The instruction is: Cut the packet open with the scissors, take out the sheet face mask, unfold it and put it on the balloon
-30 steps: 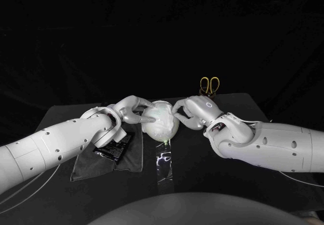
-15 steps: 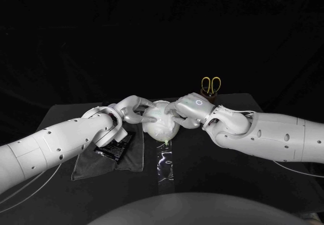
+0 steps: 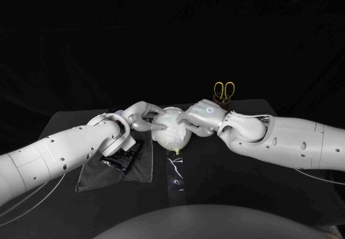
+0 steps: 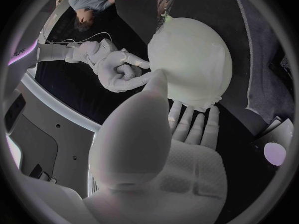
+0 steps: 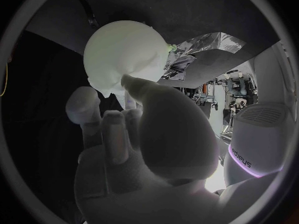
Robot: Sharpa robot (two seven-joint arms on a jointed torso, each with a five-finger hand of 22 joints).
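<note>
— Where are the hands?

— My left hand is on the balloon. The thumb lies on its side and the other fingers rest on the upper far side, so it steadies the balloon rather than hanging free. My right hand is against the balloon's opposite side, fingers curled in, with one fingertip touching. I cannot tell whether it pinches the sheet's edge or only presses.

— And the mask?

— A pale matte sheet lies over the balloon, and I take it for the mask (my left wrist camera shows a ragged edge, so it is draped, not smoothed flat). The balloon lies on the surface between the two hands.

— What else is there?

— The black packet lies on a grey cloth just beside the balloon, on my left hand's side. A shiny film strip runs from the balloon's knot end towards the robot. The scissors, handles up, are beyond the balloon, behind my right hand.

— So which step is this?

— The last one, I judge. Cutting and unfolding look finished, and I'm settling the mask. The next move calls for light smoothing strokes outward with the balloon held steady. If I press too hard, it may roll or squirm away.
</note>
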